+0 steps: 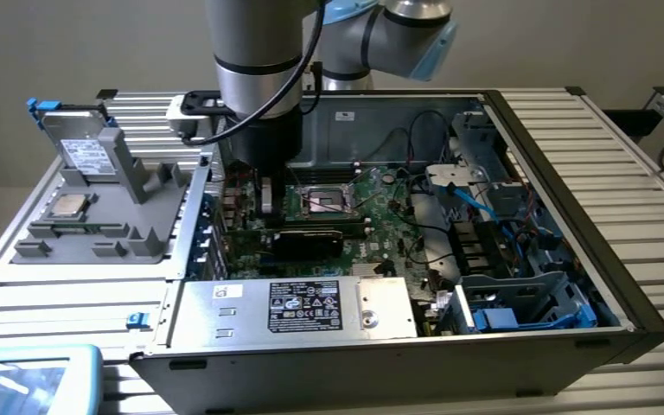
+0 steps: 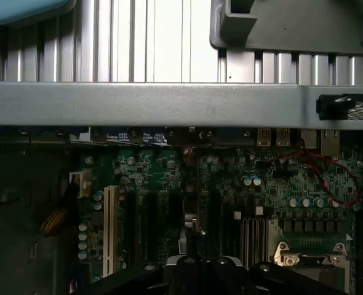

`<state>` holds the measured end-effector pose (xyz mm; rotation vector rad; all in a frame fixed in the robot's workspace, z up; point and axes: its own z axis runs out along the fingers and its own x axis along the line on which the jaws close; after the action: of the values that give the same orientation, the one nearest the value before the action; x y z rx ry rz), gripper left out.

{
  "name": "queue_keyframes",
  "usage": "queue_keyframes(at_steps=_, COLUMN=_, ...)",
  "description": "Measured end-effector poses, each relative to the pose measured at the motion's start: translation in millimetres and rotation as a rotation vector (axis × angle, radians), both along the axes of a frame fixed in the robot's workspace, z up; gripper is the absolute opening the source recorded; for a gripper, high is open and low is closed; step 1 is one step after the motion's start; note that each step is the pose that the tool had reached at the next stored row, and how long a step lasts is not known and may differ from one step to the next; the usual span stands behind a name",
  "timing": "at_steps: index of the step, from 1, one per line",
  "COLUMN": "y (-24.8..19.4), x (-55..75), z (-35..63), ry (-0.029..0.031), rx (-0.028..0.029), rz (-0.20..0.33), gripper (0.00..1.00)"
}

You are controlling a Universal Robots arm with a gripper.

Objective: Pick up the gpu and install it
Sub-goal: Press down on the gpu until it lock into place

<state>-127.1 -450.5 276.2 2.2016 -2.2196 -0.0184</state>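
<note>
My gripper [image 1: 265, 186] reaches down inside the open computer case, close to its rear wall on the exterior view's left. It is shut on nothing; the gpu [image 1: 266, 206], a thin card, stands upright below the fingers. In the wrist view the gpu [image 2: 192, 228] appears edge-on as a narrow dark strip. It runs from the gripper [image 2: 200, 273] toward the rear wall, over the dark expansion slots [image 2: 160, 215] of the green motherboard [image 2: 231, 184]. I cannot tell whether the card touches a slot.
The processor socket [image 1: 322, 201] lies just beyond the gripper, with black memory slots [image 1: 309, 238] beside it. A white slot [image 2: 111, 227] is a few slots over. Cables and drive bays [image 1: 517, 259] crowd the case's right side. A grey parts fixture [image 1: 101, 216] stands outside on the exterior view's left.
</note>
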Motion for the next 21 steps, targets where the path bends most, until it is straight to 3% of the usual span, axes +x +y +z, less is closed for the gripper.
queue_keyframes(at_steps=10, y=0.0, x=45.2, z=0.0, ry=0.0001, rx=0.0, rz=0.0, gripper=0.12)
queue_keyframes(at_steps=13, y=-1.3, x=56.6, z=0.0, ry=0.0034, rx=0.0, rz=0.0, gripper=0.12)
queue_keyframes(at_steps=21, y=-2.8, x=59.9, z=-5.9, ry=0.0052, rx=-0.0001, rz=0.0, gripper=0.12)
